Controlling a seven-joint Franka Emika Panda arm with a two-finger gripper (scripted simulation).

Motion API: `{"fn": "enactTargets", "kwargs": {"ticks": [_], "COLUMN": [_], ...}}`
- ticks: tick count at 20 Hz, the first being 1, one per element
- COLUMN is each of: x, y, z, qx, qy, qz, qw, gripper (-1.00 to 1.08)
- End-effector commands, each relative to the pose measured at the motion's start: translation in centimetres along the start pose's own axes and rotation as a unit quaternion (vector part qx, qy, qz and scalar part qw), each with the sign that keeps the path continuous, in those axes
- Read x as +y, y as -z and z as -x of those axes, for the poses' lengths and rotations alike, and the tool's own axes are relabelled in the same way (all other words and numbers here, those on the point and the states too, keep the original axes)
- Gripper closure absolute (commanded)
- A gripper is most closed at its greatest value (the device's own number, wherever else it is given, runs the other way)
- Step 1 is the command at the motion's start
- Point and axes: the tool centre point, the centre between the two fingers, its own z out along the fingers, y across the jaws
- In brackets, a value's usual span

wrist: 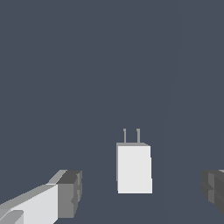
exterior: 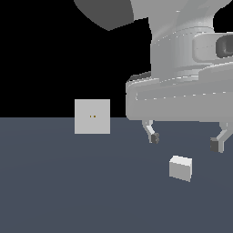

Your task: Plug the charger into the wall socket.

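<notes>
1. Wrist view cuts off both fingers (wrist: 65,192) at the frame edges; only this view shows the charger (wrist: 134,168) with its two prongs.
2. Exterior view alone shows the wall socket (exterior: 92,116), upright, well apart from the charger (exterior: 180,168).
3. The gripper (exterior: 185,141) hangs spread wide and empty above the charger, which lies on bare floor (exterior: 68,191).

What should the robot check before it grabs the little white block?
1. Claw open wide: ok, nothing held.
2. Charger between the fingers: ok in the wrist view.
3. Claw low enough to grip: not ok, it hangs above the charger.
4. Prongs visible: ok, two stick out of one end.
5. Wall socket upright, holes showing: ok, off to the exterior view's left.
6. Prongs pointing at the socket: cannot tell.
</notes>
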Motion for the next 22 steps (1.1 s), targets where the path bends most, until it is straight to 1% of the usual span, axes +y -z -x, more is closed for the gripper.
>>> {"fn": "enactTargets", "kwargs": {"ticks": [1, 8, 14, 15, 22], "x": [0.0, 0.1, 0.1, 0.1, 0.1], "y": [-0.7, -3.6, -4.5, -4.5, -4.5], "z": [0.1, 0.6, 0.7, 0.7, 0.7], "qx": [0.0, 0.0, 0.0, 0.0, 0.0], "qy": [0.0, -0.002, -0.002, -0.002, -0.002], "qz": [0.0, 0.0, 0.0, 0.0, 0.0], "qw": [1.0, 1.0, 1.0, 1.0, 1.0], "gripper": [-0.92, -0.92, -0.92, 1.08, 1.08]}}
